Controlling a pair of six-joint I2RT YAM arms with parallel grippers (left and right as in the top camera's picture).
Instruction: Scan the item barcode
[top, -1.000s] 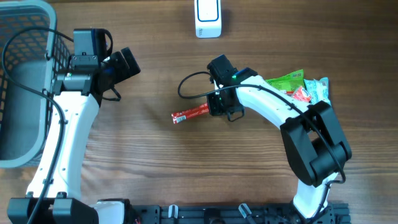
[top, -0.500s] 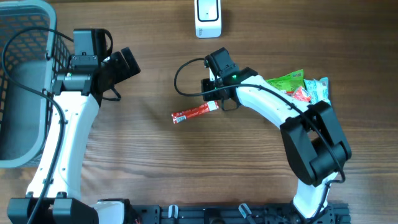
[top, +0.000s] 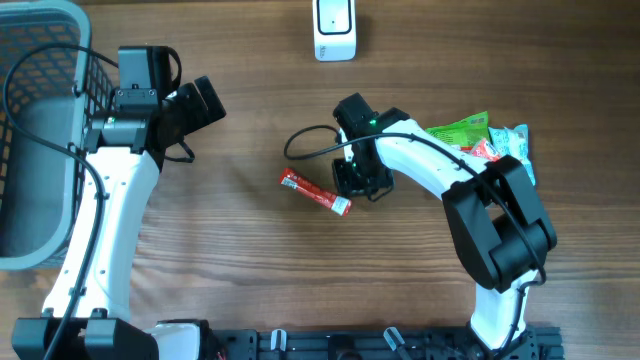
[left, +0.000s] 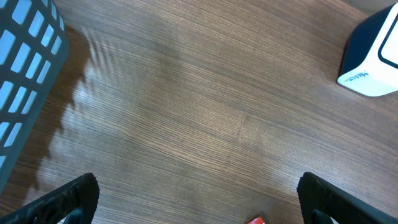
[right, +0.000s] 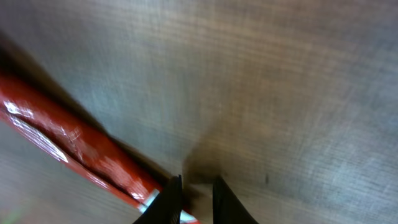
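The item, a red stick packet (top: 315, 192), lies slanted on the wooden table at mid-centre, its white-tipped end toward my right gripper (top: 358, 182). In the right wrist view the packet (right: 81, 149) runs in from the left and passes under the left fingertip (right: 169, 199). My right gripper (right: 196, 186) shows a narrow gap with wood in it, and I cannot tell whether it still pinches the packet's end. The white barcode scanner (top: 334, 30) stands at the table's far edge. My left gripper (top: 205, 100) (left: 199, 202) hovers wide open and empty over bare wood, with a corner of the packet (left: 256, 220) below it.
A grey mesh basket (top: 30, 130) (left: 25, 74) fills the left side. Green and other snack packets (top: 475, 138) lie in a pile behind the right arm. The scanner (left: 373, 59) shows at the upper right of the left wrist view.
My right gripper has moved toward the near edge, and the packet's right end swung down with it, so the packet now slants the other way. The left arm has not moved.
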